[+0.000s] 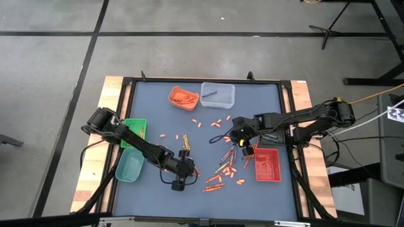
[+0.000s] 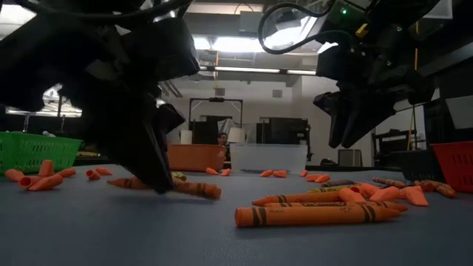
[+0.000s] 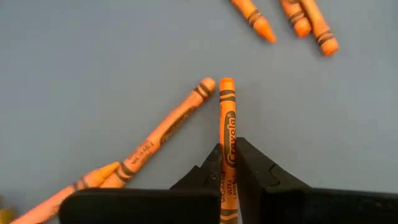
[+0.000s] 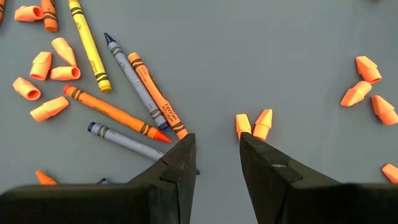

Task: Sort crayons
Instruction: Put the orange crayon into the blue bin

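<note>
Several orange, yellow and blue-grey crayons (image 1: 222, 169) lie loose on the dark mat, mixed with small orange cone-shaped caps (image 1: 214, 123). My left gripper (image 1: 189, 168) is low at the mat's near middle, shut on an orange crayon (image 3: 227, 121). It also shows in the low view (image 2: 161, 185). My right gripper (image 1: 235, 135) hangs open and empty above the mat right of centre. In its wrist view (image 4: 216, 140) loose crayons (image 4: 134, 93) and two caps (image 4: 254, 124) lie below it. In the low view it is clear of the table (image 2: 353, 137). My left gripper pinches the orange crayon between its two fingers (image 3: 252, 163), on the crayon's rear part (image 3: 227, 155). The crayon runs along the fingers and sticks out ahead of them. In the low view its free end (image 2: 201, 190) is about level at the mat's surface; whether it rests there I cannot tell.
An orange tray (image 1: 183, 96) with orange crayons and a clear tray (image 1: 218, 93) with a dark crayon stand at the far edge. A green basket (image 1: 134, 128) and a teal tray (image 1: 129, 167) are at the left. A red tray (image 1: 267, 164) is at the right.
</note>
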Motion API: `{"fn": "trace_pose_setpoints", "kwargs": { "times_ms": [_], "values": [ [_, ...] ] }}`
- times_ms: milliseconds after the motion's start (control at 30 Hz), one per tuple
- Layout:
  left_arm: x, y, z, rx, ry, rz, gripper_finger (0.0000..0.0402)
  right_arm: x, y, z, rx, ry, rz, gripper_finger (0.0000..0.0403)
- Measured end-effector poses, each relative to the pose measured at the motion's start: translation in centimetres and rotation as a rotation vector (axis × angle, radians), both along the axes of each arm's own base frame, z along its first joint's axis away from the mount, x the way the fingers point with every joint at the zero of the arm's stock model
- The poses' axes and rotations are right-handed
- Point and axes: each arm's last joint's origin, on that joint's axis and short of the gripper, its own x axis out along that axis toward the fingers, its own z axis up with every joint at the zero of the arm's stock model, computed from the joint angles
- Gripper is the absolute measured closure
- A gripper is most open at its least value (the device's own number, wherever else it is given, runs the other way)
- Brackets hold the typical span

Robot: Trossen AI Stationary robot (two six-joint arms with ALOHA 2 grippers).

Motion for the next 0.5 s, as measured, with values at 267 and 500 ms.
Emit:
{"fn": "trace_pose_setpoints", "kwargs": {
  "times_ms": [267, 500],
  "values": [
    [-2.0, 0.9, 4.9, -0.112, 0.016, 0.123, 0.0393, 0.0, 0.0, 0.0, 0.000, -0.001, 0.000, 0.0281],
    [-6.7, 2.3, 8.4, -0.245, 0.226, 0.414, 0.0392, 0.0, 0.0, 0.0, 0.000, -0.004, 0.000, 0.0281]
  ]
}}
